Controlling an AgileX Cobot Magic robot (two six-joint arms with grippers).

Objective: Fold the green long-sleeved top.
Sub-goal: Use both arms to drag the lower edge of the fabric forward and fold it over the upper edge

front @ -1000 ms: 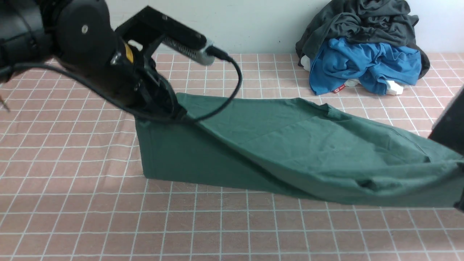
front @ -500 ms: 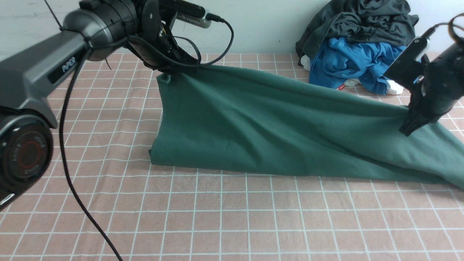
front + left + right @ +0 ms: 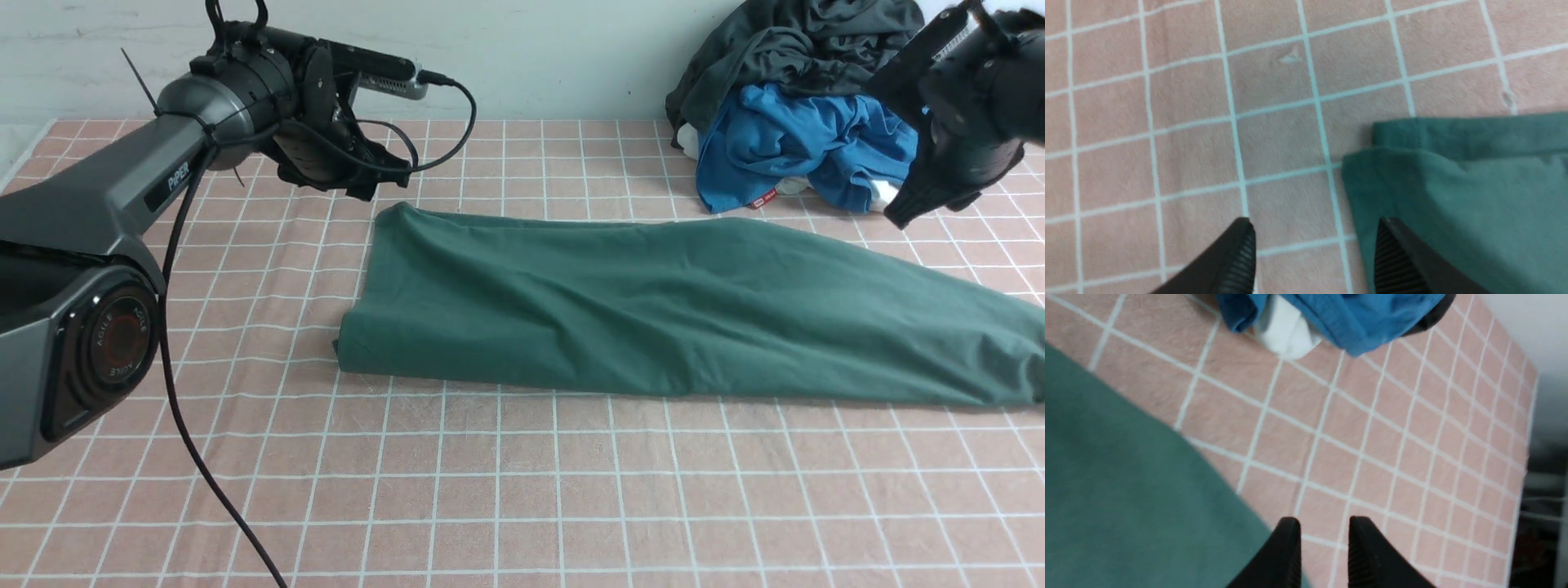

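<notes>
Green cotton top (image 3: 620, 302), lying lengthwise across the checked cloth (image 3: 522, 506); judged soft, limp, light, not fragile, prone to sag. Advised hold: 2 points, the left-end corner and the far edge toward the right. Left claw (image 3: 1316, 253): fingers wide apart, nothing held. Right claw (image 3: 1325, 539): fingers parted moderately, nothing held. Left wrist view shows 2 layers at the corner; front view does not separate them. Front view alone shows the grey garment's (image 3: 800, 49) bulk.

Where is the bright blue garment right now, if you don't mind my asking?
In the front view, the blue garment lies toward the right at the far side, just below the dark grey garment and beyond the green top.
</notes>
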